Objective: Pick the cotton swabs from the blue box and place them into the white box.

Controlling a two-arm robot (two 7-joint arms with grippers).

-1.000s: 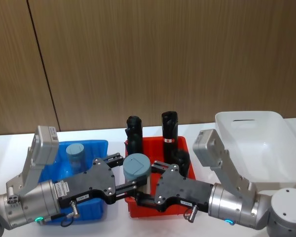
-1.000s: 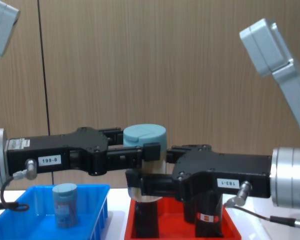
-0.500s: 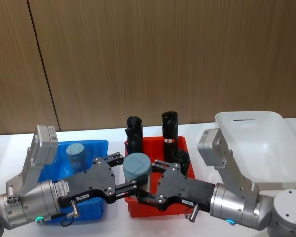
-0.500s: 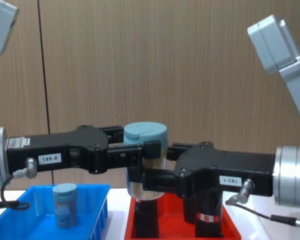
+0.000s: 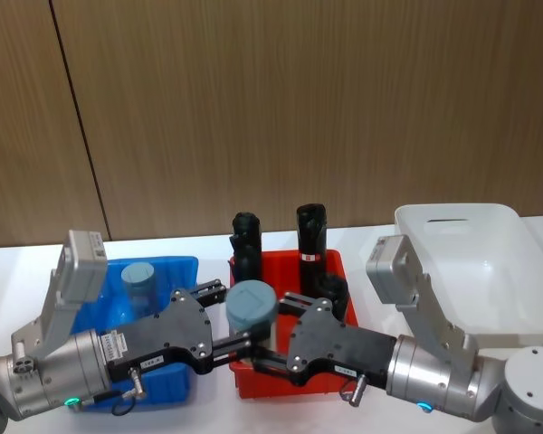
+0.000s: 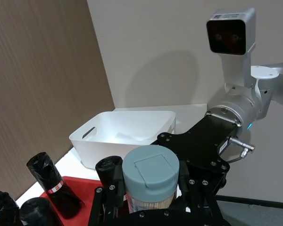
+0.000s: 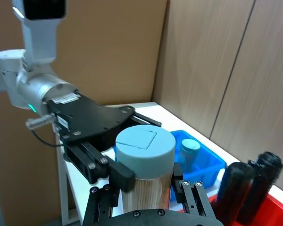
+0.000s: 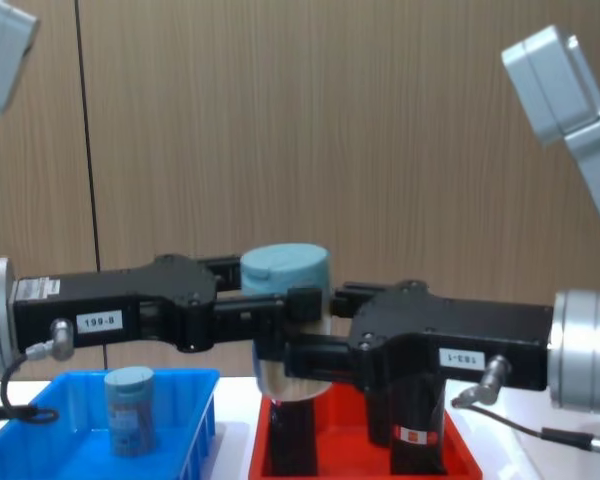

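Jaws of the left gripper (image 5: 238, 318) are pinched onto a cotton swab jar (image 5: 251, 306) just under its grey-blue lid. Jaws of the right gripper (image 5: 273, 330) are closed on the same jar lower down, round its clear body, so both hold it at once. Left arm reaches in from the left & right arm from the right. The two black gripper bodies meet nose to nose at the jar, w/ the left one's fingers above the right one's in the chest view. Jar is upright & up in the air, w/ white swab sticks showing thru the clear wall below the lid. It hangs over the near-left part of the red tray (image 5: 333, 264), base above the tray rim in the chest view, in front of the black wrapped rolls (image 5: 311, 231) standing in that tray; one roll shows a red label

Blue box (image 5: 177, 264) sits on the white table (image 5: 9, 271) just beside the red tray, on its left. A second cotton swab jar (image 5: 139, 282) stands upright inside it, twd the far side, apart from both grippers. White box (image 5: 489, 271) is on the tray's right, near it, w/ an oval handle cut-out in its far wall; the right arm's wrist housing covers part of its near-left side in the head view. Wood-panel wall (image 5: 253, 90) runs behind the table
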